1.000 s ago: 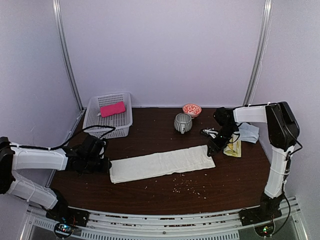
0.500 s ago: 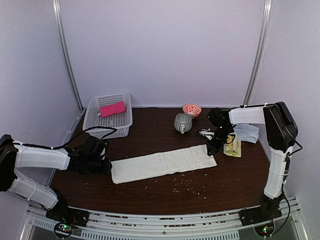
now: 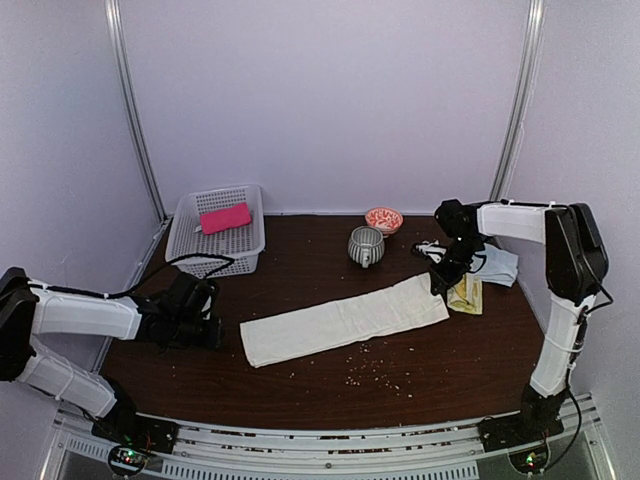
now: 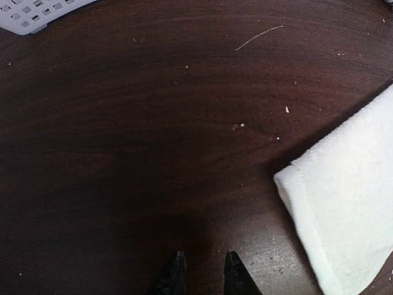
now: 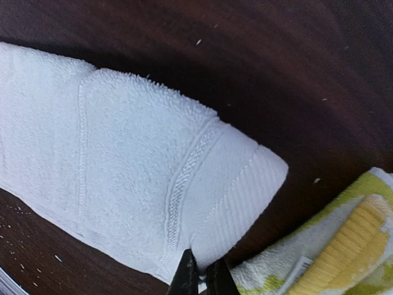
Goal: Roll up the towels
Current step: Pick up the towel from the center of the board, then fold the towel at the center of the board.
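Pinching the cream towel hem for rolling, the right gripper pairs with the left gripper, whose narrow, empty jaws hover nearby.

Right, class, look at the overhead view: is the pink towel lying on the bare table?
No, the pink towel lies inside the white basket at the far left.

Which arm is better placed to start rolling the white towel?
Right. The right pincer is shut on one end of the towel. The left pincer faces only bare table, apart from the other end.
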